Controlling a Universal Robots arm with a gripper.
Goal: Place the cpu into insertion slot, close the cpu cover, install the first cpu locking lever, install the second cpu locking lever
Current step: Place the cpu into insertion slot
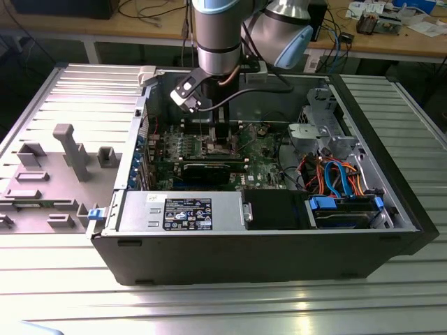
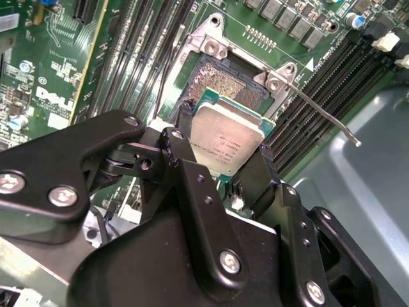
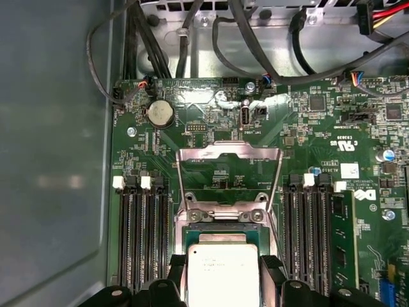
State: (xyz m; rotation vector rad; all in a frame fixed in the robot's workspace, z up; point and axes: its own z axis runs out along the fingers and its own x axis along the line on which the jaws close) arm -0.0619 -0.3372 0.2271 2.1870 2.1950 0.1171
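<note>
While the small, flat, silver-topped square cpu [image 2: 227, 137] hangs unseated just above the dark, silver-rimmed insertion slot [image 2: 225, 86], any misalignment on lowering could, I judge, bend the socket contacts or seat it crooked. The black fingers [image 2: 265, 169] are closed narrowly on the cpu's opposite edges, and the thin silvery cpu cover [image 3: 230, 151] stands open.

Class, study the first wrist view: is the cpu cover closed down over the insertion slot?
No, the cpu cover is swung open, its square frame clear of the cpu.
</note>
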